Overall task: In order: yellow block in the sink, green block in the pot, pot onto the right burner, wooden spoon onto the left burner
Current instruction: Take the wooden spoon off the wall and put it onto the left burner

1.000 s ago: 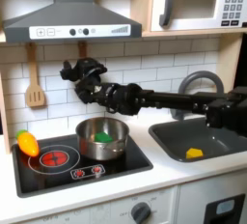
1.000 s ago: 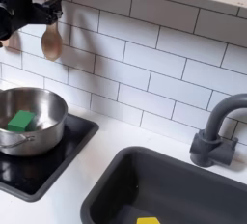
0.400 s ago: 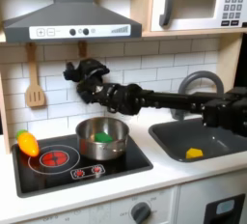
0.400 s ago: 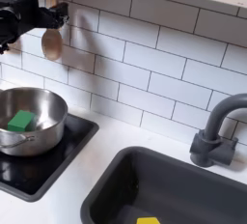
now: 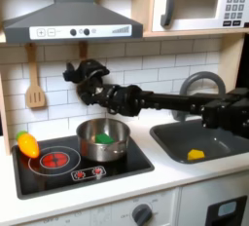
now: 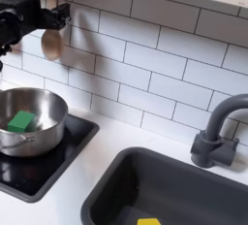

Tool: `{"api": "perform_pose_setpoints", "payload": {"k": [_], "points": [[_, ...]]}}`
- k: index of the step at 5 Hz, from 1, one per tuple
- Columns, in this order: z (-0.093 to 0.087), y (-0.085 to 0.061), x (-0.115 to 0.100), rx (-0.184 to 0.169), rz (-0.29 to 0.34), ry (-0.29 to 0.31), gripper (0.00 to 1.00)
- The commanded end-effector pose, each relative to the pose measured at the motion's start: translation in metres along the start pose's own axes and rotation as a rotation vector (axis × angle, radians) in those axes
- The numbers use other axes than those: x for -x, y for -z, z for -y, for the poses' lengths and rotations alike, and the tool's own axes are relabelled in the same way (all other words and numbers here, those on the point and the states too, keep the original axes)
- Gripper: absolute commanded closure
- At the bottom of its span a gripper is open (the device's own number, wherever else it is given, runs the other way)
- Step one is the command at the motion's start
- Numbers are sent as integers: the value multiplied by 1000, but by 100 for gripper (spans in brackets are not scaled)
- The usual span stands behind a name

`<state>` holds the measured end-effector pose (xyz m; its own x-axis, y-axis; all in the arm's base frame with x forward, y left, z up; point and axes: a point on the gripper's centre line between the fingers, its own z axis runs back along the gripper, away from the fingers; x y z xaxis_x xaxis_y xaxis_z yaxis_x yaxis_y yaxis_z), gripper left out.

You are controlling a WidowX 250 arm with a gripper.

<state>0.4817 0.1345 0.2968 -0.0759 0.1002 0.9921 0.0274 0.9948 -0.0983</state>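
The end effector [image 6: 60, 16] hovers at the wooden spoon [image 6: 51, 43]; it hangs vertically, head down.

Yellow block [image 5: 195, 154]: small cube, lying on the floor of the sink [image 5: 170, 142], a dark grey basin with arched faucet set in the white desk; in the second exterior view it shows at the bottom edge [image 6: 147, 221].

Green block [image 6: 21, 121]: small cube, resting inside the pot.

Pot [image 5: 117, 144]: shiny round steel, lidless, upright on the burner at the first exterior view's right.

Wooden spoon [image 6: 51, 41]: oval head hanging against the wall [image 6: 155, 54] of white tiles.
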Motion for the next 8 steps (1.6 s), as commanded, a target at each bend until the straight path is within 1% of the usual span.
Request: {"api": "perform_pose_setpoints", "payload": {"k": [1, 3, 4, 5, 6, 7, 8], "points": [[3, 0, -2, 1, 10, -13, 100], [6, 2, -2, 8, 12, -12, 100], [5, 3, -4, 5, 18, -17, 100], [5, 1, -12, 8, 40, -22, 100], [8, -8, -17, 20, 46, -26, 100], [15, -19, -23, 42, 58, -44, 100], [18, -35, -23, 44, 42, -69, 100]]}}
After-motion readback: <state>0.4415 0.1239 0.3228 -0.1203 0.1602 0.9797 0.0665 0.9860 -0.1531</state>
